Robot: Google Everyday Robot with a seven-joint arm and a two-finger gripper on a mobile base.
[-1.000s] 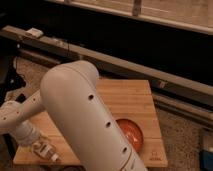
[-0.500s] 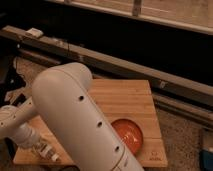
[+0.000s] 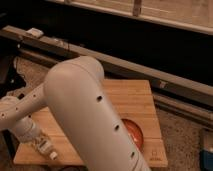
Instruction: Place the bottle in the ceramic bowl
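Note:
The ceramic bowl [image 3: 134, 132], glossy orange-red, sits on the right part of a wooden board [image 3: 131, 98]. My big white arm link [image 3: 90, 115] hides its left half. The bottle [image 3: 45, 147], small and pale with a white cap, lies near the board's front left corner. My gripper [image 3: 36, 140] is at the lower left, a little above the board, near the bottle's near end. The bottle is far to the left of the bowl.
The board lies on a speckled floor-like surface. A dark rail [image 3: 150, 70] runs diagonally behind it, with a small white object [image 3: 36, 33] on its left end. A blue thing [image 3: 207, 156] shows at the right edge.
The large arm link swung left, then back right and higher, and now covers more of the bowl. The gripper has closed and risen a little, and the bottle stays at about the same spot.

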